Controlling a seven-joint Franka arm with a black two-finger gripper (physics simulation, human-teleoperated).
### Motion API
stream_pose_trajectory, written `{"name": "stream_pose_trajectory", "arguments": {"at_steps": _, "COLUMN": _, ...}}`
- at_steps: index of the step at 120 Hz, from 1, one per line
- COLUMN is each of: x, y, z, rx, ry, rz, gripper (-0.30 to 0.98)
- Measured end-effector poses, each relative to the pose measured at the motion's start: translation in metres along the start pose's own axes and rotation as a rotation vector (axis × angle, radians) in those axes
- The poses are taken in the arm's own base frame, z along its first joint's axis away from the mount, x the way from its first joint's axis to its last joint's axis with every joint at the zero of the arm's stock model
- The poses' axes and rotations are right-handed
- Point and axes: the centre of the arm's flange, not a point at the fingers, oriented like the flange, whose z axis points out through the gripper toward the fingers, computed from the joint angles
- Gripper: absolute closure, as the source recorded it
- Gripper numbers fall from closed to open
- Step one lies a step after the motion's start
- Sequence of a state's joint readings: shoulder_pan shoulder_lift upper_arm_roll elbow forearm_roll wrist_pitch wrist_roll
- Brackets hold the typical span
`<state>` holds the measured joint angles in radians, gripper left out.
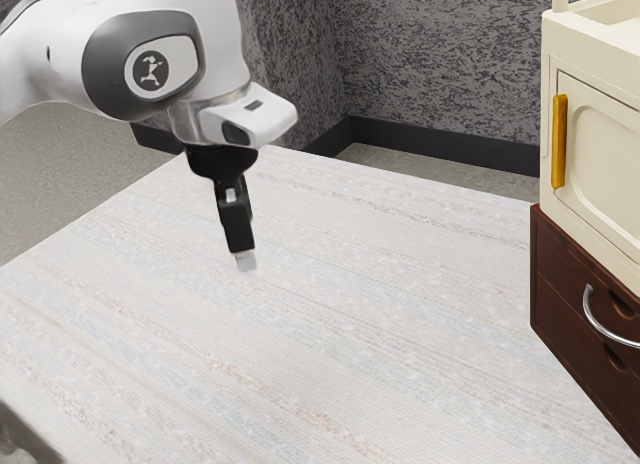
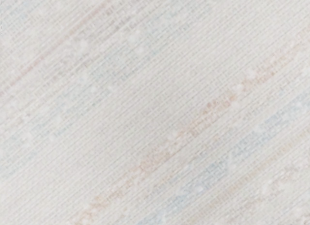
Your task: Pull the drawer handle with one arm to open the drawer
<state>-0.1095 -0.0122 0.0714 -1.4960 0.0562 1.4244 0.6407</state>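
Landmark: brown drawer unit (image 1: pixel 558 274), at the exterior view's right edge. Curved metal handle (image 1: pixel 592 323) is on the unit's front; can't tell from here which drawer it belongs to. Drawer fronts read flush with the unit, nothing pulled out. Cream cabinet (image 1: pixel 590 56) sits directly on top of the unit, yellow handle (image 1: pixel 560 142) upright on its front, above the unit's near-left part in the exterior view. White arm (image 1: pixel 60 59) comes in from the side away from the unit. Black gripper (image 1: pixel 246 259) points down over the bench (image 1: pixel 330 354), slight tilt, well apart from the unit and touching neither handle. Can't tell whether the fingers are apart or together. Wrist view: pale bench surface, faint orange and blue streaks.
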Motion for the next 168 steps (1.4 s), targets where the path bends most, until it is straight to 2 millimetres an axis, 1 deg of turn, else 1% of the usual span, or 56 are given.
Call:
{"name": "stream_pose_trajectory", "arguments": {"at_steps": 40, "x": -0.008, "y": -0.019, "z": -0.002, "rx": 0.014, "ry": 0.047, "rz": 0.109, "gripper": 0.00}}
{"name": "stream_pose_trajectory", "arguments": {"at_steps": 54, "x": -0.008, "y": -0.024, "z": 0.006, "rx": -0.011, "ry": 0.058, "rz": 0.213, "gripper": 0.00}}
{"name": "stream_pose_trajectory", "arguments": {"at_steps": 70, "x": -0.004, "y": -0.032, "z": 0.018, "rx": -0.025, "ry": 0.059, "rz": 0.369, "gripper": 0.00}}
{"name": "stream_pose_trajectory", "arguments": {"at_steps": 77, "x": -0.001, "y": -0.031, "z": 0.017, "rx": -0.021, "ry": 0.063, "rz": 0.436, "gripper": 0.00}}
{"name": "stream_pose_trajectory", "arguments": {"at_steps": 83, "x": 0.005, "y": -0.028, "z": 0.019, "rx": -0.016, "ry": 0.066, "rz": 0.498, "gripper": 0.00}}
{"name": "stream_pose_trajectory", "arguments": {"at_steps": 91, "x": 0.023, "y": -0.017, "z": 0.022, "rx": -0.004, "ry": 0.073, "rz": 0.595, "gripper": 0.00}}
{"name": "stream_pose_trajectory", "arguments": {"at_steps": 97, "x": 0.044, "y": 0.004, "z": 0.025, "rx": 0.008, "ry": 0.078, "rz": 0.687, "gripper": 0.00}}
{"name": "stream_pose_trajectory", "arguments": {"at_steps": 102, "x": 0.067, "y": 0.030, "z": 0.027, "rx": 0.017, "ry": 0.083, "rz": 0.780, "gripper": 0.00}}
{"name": "stream_pose_trajectory", "arguments": {"at_steps": 108, "x": 0.095, "y": 0.071, "z": 0.029, "rx": 0.029, "ry": 0.089, "rz": 0.901, "gripper": 0.00}}
{"name": "stream_pose_trajectory", "arguments": {"at_steps": 113, "x": 0.114, "y": 0.104, "z": 0.029, "rx": 0.039, "ry": 0.096, "rz": 0.993, "gripper": 0.00}}
{"name": "stream_pose_trajectory", "arguments": {"at_steps": 117, "x": 0.124, "y": 0.123, "z": 0.030, "rx": 0.047, "ry": 0.100, "rz": 1.050, "gripper": 0.00}}
{"name": "stream_pose_trajectory", "arguments": {"at_steps": 120, "x": 0.129, "y": 0.131, "z": 0.032, "rx": 0.052, "ry": 0.103, "rz": 1.081, "gripper": 0.00}}
{"name": "stream_pose_trajectory", "arguments": {"at_steps": 123, "x": 0.133, "y": 0.134, "z": 0.033, "rx": 0.056, "ry": 0.106, "rz": 1.102, "gripper": 0.00}}
{"name": "stream_pose_trajectory", "arguments": {"at_steps": 126, "x": 0.134, "y": 0.132, "z": 0.033, "rx": 0.062, "ry": 0.110, "rz": 1.113, "gripper": 0.00}}
{"name": "stream_pose_trajectory", "arguments": {"at_steps": 136, "x": 0.131, "y": 0.114, "z": 0.035, "rx": 0.076, "ry": 0.119, "rz": 1.123, "gripper": 0.01}}
{"name": "stream_pose_trajectory", "arguments": {"at_steps": 141, "x": 0.131, "y": 0.107, "z": 0.037, "rx": 0.082, "ry": 0.121, "rz": 1.131, "gripper": 0.04}}
{"name": "stream_pose_trajectory", "arguments": {"at_steps": 145, "x": 0.133, "y": 0.106, "z": 0.038, "rx": 0.088, "ry": 0.124, "rz": 1.145, "gripper": 0.09}}
{"name": "stream_pose_trajectory", "arguments": {"at_steps": 150, "x": 0.137, "y": 0.111, "z": 0.039, "rx": 0.095, "ry": 0.127, "rz": 1.172, "gripper": 0.17}}
{"name": "stream_pose_trajectory", "arguments": {"at_steps": 157, "x": 0.145, "y": 0.124, "z": 0.039, "rx": 0.110, "ry": 0.136, "rz": 1.218, "gripper": 0.27}}
{"name": "stream_pose_trajectory", "arguments": {"at_steps": 168, "x": 0.159, "y": 0.145, "z": 0.039, "rx": 0.142, "ry": 0.155, "rz": 1.285, "gripper": 0.38}}
